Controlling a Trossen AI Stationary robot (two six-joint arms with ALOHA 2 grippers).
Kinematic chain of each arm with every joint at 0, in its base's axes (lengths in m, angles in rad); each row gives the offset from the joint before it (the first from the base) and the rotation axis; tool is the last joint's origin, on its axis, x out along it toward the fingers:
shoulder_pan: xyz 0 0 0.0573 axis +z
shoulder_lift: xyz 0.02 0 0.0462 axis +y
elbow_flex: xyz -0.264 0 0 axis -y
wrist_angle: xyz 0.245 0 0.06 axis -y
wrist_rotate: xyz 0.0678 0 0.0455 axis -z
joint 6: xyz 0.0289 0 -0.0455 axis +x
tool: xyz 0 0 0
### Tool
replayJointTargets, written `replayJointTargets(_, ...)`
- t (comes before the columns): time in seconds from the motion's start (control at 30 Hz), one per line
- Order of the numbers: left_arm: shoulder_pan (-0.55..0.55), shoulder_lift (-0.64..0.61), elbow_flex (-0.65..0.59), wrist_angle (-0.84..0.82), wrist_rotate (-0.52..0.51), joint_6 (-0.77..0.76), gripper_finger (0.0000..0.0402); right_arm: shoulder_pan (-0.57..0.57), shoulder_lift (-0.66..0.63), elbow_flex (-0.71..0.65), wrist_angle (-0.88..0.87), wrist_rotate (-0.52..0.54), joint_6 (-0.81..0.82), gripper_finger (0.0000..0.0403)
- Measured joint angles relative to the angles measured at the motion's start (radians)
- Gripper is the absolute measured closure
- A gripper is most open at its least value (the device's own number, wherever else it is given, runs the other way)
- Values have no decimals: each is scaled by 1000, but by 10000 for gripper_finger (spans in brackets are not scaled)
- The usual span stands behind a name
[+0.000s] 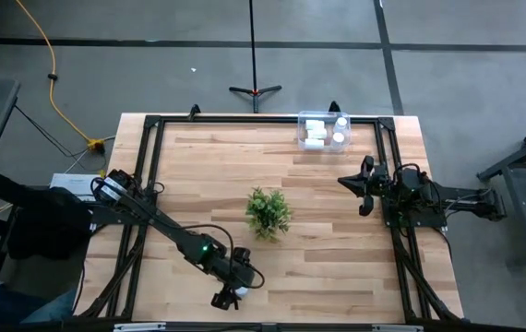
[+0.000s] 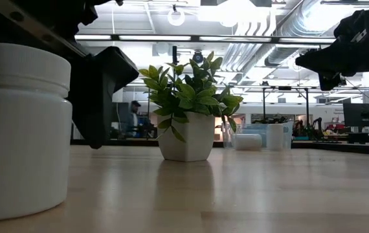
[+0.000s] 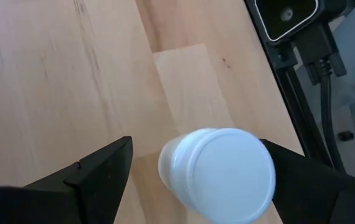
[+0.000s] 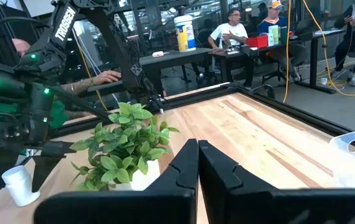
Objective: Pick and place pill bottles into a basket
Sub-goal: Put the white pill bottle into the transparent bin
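Planks of pale, smooth wood make up the table (image 1: 337,240). Near its front edge the left gripper (image 3: 193,180) hangs with fingers spread wide on either side of one upright, round-capped white plastic bottle (image 3: 218,175), without touching it. A clear, low-walled basket (image 1: 324,131) at the far edge holds more bottles, their number hard to make out. Beside it, the right gripper (image 4: 197,163) waits, fingers pressed together.

This is a big robot lab. Shiny silver pipes (image 2: 314,26) and long lights run along the ceiling, people (image 4: 230,31) sit at black desks, and a yellow cable (image 1: 51,74) crosses the grey floor.
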Motion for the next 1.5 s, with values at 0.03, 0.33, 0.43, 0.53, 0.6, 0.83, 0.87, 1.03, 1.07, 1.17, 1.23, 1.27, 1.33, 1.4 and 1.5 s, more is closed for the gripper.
replayJointTargets(0.03,0,0,0,0,0,0,32,0,0,0,0,0,0,402)
replayJointTargets(0.33,0,0,0,-3,34,10,87,0,0,0,0,0,0,401)
replayJointTargets(0.43,0,0,0,-3,49,10,116,0,0,0,0,0,0,402)
replayJointTargets(0.53,0,0,0,-3,49,10,143,0,0,0,0,0,0,401)
replayJointTargets(0.6,0,0,0,-1,47,10,158,0,0,0,0,0,-1,401)
replayJointTargets(0.83,0,-2,0,0,45,9,178,0,0,0,0,0,-1,402)
replayJointTargets(0.87,0,-2,0,0,45,8,177,0,0,0,0,0,-1,402)
replayJointTargets(1.03,1,-2,0,-1,46,-22,181,0,0,0,0,0,-1,401)
replayJointTargets(1.07,1,-4,0,-2,46,-35,184,0,0,0,0,0,-1,402)
replayJointTargets(1.17,1,-17,0,-11,50,-65,188,0,0,0,0,1,-1,401)
replayJointTargets(1.23,1,-35,0,-32,50,-76,187,0,0,0,0,1,-1,401)
replayJointTargets(1.27,1,-45,0,-42,49,-78,187,0,0,0,0,1,-1,402)
replayJointTargets(1.33,1,-64,1,-64,41,-88,186,0,0,0,0,0,-1,402)
replayJointTargets(1.4,1,-81,1,-97,39,-95,185,0,0,0,0,0,-1,401)
replayJointTargets(1.5,1,-103,1,-131,37,-100,185,0,0,0,0,0,-1,402)
